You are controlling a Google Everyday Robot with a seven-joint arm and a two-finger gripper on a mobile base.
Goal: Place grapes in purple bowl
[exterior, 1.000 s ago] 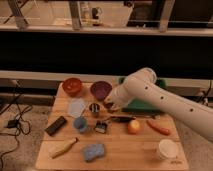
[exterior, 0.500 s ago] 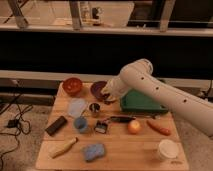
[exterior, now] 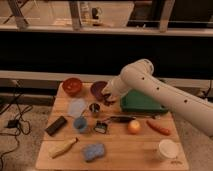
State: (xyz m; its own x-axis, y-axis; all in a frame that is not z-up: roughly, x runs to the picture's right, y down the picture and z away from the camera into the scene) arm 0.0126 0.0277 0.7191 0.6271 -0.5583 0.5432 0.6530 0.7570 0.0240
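The purple bowl stands at the back of the wooden table, right of the red bowl. My white arm reaches in from the right. Its gripper hangs at the purple bowl's right rim. A dark reddish-purple bunch, the grapes, hangs from the gripper, which is shut on it, just over the bowl's right edge. The arm hides part of the bowl's right side.
A green tray lies under the arm. Also on the table: a pale lid, metal cup, blue cup, black block, orange fruit, carrot, white cup, blue sponge.
The gripper has moved only a little with the grapes, by the purple bowl's right rim. Nothing else moved.
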